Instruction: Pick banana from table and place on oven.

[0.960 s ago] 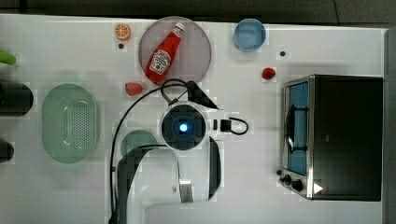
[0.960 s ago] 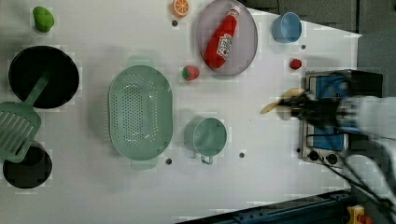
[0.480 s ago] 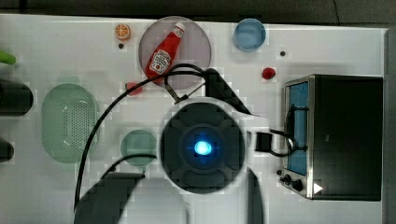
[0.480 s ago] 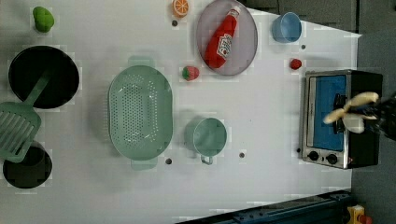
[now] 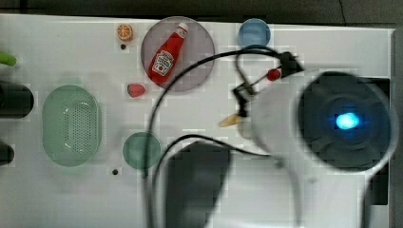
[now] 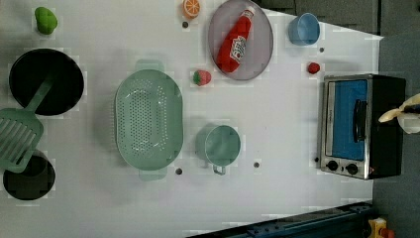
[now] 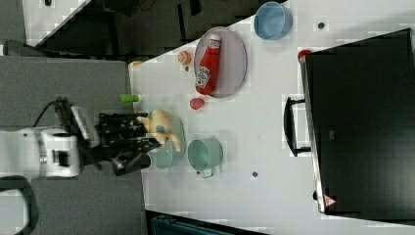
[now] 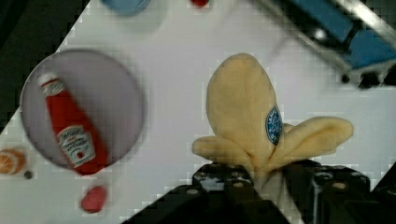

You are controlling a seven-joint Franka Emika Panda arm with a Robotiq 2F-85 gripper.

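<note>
The pale yellow banana (image 8: 243,107), peeled-looking with a blue sticker, is gripped at its base, and my gripper (image 8: 261,179) is shut on it. In the left view the banana (image 6: 396,113) hangs at the right edge high above the table, short of the oven (image 6: 356,126). Its tip (image 5: 231,119) pokes out from under my wrist (image 5: 347,121) in the top view. The right view shows the gripper (image 7: 149,134) holding the banana (image 7: 159,126) high above the white table (image 7: 264,147), with the oven (image 7: 362,122) far to the right view's right.
A ketchup bottle (image 6: 236,42) lies on a grey plate (image 6: 262,59). Around it are a blue bowl (image 6: 303,29), a green colander (image 6: 148,119), a green cup (image 6: 222,145), a strawberry (image 6: 201,77), an orange slice (image 6: 191,7) and a small red piece (image 6: 313,68) beside the oven.
My arm has carried the banana toward the left view's right, from in front of the oven door to higher up, still short of the oven. My wrist has moved to the top view's right.
</note>
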